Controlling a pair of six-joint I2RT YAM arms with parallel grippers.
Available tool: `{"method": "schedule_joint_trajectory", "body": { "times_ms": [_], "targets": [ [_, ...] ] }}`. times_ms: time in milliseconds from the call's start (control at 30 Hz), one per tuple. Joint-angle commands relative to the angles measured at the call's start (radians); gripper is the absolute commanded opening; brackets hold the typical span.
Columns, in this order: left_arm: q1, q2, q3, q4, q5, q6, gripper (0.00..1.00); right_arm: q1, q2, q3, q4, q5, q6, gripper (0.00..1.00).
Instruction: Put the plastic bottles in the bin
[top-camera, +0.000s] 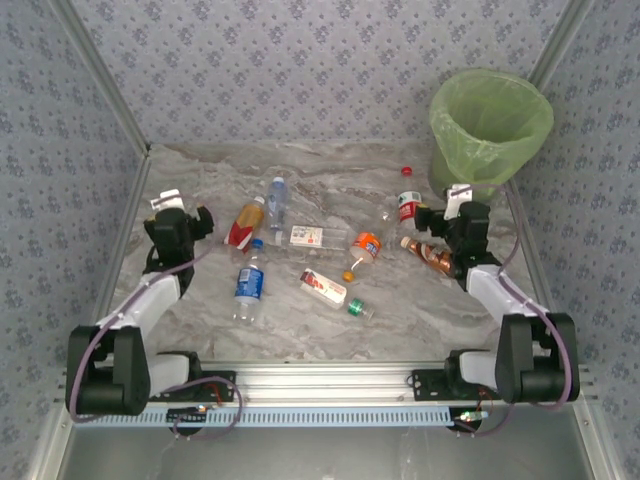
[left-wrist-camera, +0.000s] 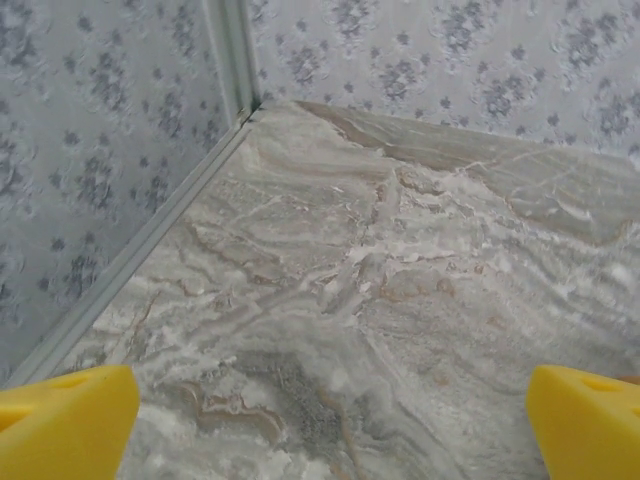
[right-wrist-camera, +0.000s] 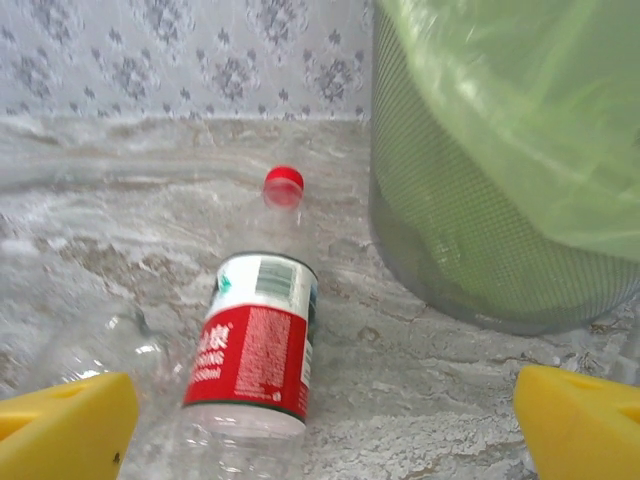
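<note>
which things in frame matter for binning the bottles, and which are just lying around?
Job:
blue-label bottle
red-yellow-label bottle
blue-capped clear bottle
white-label item, probably a bottle
orange-label bottle
coppery brown bottle
green-capped red-white-label bottle
red-capped red-white-label bottle
green-lined bin

Just there:
marble tabletop
patterned walls
aluminium rail

Lab rig: patterned panels (top-camera: 300, 60) enclose marble tabletop (top-camera: 200, 330).
</note>
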Motion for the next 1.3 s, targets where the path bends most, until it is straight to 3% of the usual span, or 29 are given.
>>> {"method": "schedule_joint_trajectory", "body": {
  "times_ms": [0,133,300,467,633,733,1000,1267],
  "targets": [
    [-0.019,-0.056,0.133,-0.377,-0.078,-0.228,0.99,0.009,-0.061,0.087,-0.178,0.037,0.140,0.99],
    [-0.042,-0.104,0.202,-0.640,0.004,-0.391,0.99,0.015,-0.106,0.121,-0.288,0.047,0.254,0.99],
    [-0.077,-0.163,0.236,-0.837,0.180,-0.450,0.99,0.018,-0.177,0.065,-0.273,0.021,0.351,0.99],
    [-0.204,-0.162,0.244,-0.990,0.252,-0.507,0.99,0.019,-0.231,0.009,-0.252,0.031,0.411,0.99],
    [-0.358,-0.136,0.179,-0.961,0.295,-0.550,0.99,0.023,-0.255,-0.034,-0.235,0.049,0.437,0.99],
    [-0.429,-0.110,0.170,-0.996,0.249,-0.590,0.99,0.025,-0.251,-0.035,-0.247,0.026,0.429,0.99],
    [-0.545,-0.006,0.136,-1.055,0.214,-0.566,0.99,0.032,-0.250,-0.046,-0.260,0.038,0.423,0.99],
    [-0.595,0.125,0.087,-0.911,0.286,-0.512,0.99,0.050,-0.242,-0.042,-0.269,0.055,0.407,0.99]
  ]
}}
